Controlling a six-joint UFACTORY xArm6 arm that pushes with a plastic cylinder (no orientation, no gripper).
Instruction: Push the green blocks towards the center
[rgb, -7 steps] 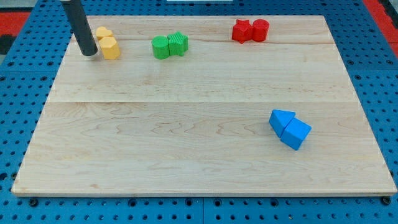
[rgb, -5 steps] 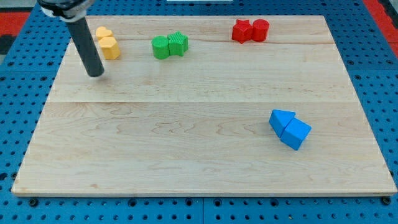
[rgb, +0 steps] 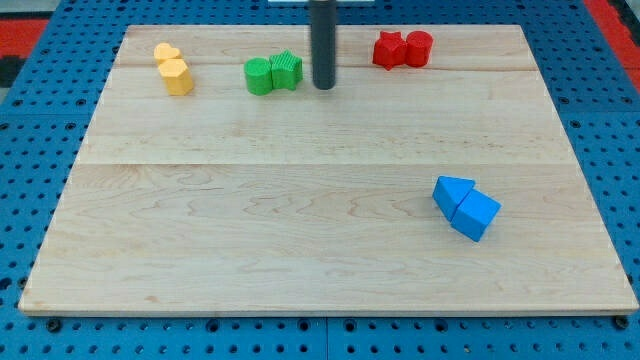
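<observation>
While it rests on the wooden board near the view's top, my tip stands just to the view's right of the two green blocks, bare and holding nothing, a narrow gap between us. The green pair sits side by side, touching: a rounded green block on the view's left, a ridged green block on the right. Farther left lie two yellow blocks; to the right, two red blocks. Two blue blocks sit side by side, touching, lower right.
</observation>
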